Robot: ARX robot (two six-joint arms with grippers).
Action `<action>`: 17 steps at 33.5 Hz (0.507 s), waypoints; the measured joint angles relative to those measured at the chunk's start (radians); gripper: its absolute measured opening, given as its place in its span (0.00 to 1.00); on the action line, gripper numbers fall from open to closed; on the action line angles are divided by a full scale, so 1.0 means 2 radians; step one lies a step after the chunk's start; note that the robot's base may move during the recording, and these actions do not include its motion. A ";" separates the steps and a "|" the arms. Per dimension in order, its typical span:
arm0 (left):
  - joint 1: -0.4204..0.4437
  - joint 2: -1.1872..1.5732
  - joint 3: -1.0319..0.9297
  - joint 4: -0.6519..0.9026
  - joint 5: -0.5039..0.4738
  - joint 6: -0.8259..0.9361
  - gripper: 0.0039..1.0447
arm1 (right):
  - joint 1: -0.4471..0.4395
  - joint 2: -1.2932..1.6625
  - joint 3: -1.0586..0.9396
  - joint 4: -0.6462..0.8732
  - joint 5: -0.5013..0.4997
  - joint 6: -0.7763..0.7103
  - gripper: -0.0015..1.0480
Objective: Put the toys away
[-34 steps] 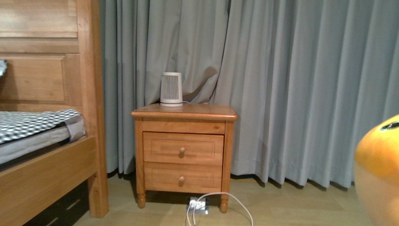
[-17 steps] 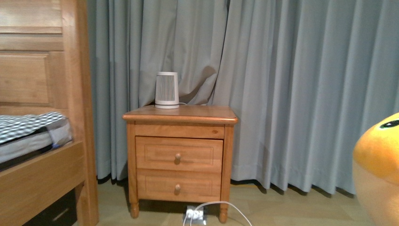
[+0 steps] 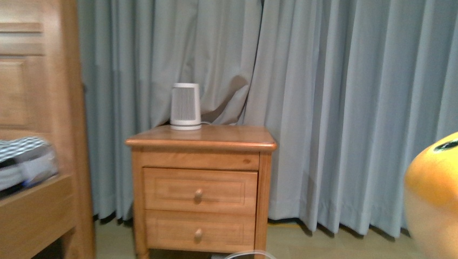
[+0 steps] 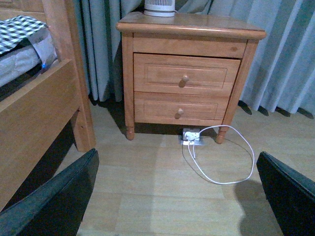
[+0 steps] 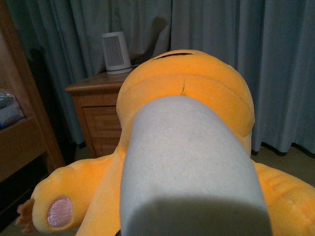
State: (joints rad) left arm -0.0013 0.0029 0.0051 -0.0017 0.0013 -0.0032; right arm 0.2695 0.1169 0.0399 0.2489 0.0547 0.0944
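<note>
The orange-yellow plush animal (image 3: 435,194) bulges in at the right edge of the front view, held off the floor, a dark eye at its top. It fills the right wrist view: rounded orange head (image 5: 197,83), pale grey-white front (image 5: 192,162), a pink paw pad (image 5: 60,211) on one limb. My right gripper is shut on it, its fingers hidden behind the plush. My left gripper (image 4: 172,196) is open over the wooden floor, nothing between its two dark fingers (image 4: 54,196).
A wooden nightstand (image 3: 200,183) with two drawers stands against grey curtains (image 3: 351,108), a white ribbed device (image 3: 185,106) on its top. A wooden bed frame (image 3: 38,162) with bedding is to its left. A white cable (image 4: 216,157) loops on the floor by the nightstand.
The nightstand has slid left and grown larger in the front view, and less of the bed shows. The plush stays at the right edge in my right gripper.
</note>
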 joint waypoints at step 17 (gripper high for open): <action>0.000 -0.001 0.000 0.000 -0.001 0.000 0.94 | 0.000 0.000 0.000 0.000 -0.002 0.000 0.11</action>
State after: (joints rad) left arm -0.0013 0.0013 0.0051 -0.0021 -0.0006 -0.0032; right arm 0.2699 0.1169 0.0399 0.2489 0.0517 0.0940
